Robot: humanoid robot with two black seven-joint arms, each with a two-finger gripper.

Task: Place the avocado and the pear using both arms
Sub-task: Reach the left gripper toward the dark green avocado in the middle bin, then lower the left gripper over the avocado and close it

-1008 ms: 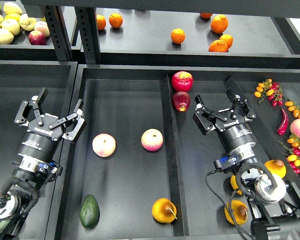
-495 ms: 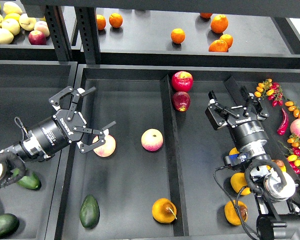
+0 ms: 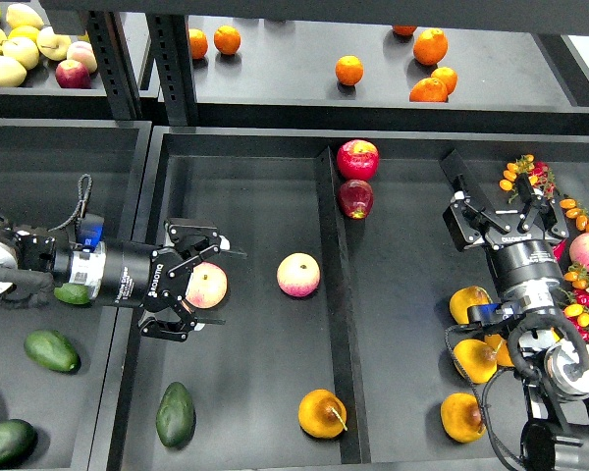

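Left black two-finger gripper reaches in sideways from the left edge, fingers spread wide around a pink-and-cream round apple; contact cannot be judged, and the apple is partly hidden by them. Dark green egg-shaped avocado lies free below it in the same compartment. Yellow-orange stemmed pear rests near the black divider. Right black gripper hangs open, holding nothing; its arm covers part of the other pears.
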